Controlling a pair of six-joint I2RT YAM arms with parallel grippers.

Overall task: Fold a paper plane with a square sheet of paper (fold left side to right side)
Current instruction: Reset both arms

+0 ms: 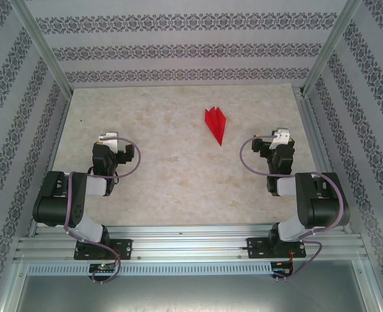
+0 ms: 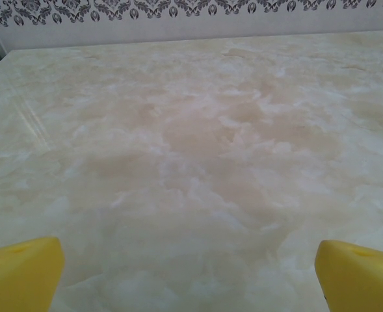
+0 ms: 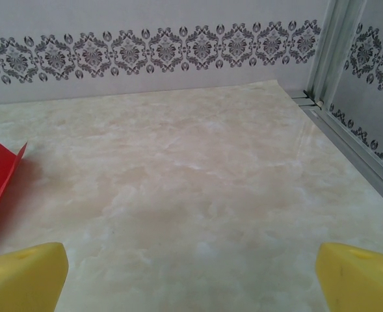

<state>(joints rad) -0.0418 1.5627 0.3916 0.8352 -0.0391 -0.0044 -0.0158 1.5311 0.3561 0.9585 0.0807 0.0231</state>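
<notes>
Both sit folded low by their bases, left arm and right arm, wrists aimed forward across the table. I see the left gripper and right gripper spread wide, holding nothing. The paper plane lies flat, ahead-left of the right gripper, apart from it.

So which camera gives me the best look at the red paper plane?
The top external view: the whole paper plane lies on the table, pointed tip toward the near edge, nothing covering it. The right wrist view catches just a red corner of it at its left edge.
</notes>
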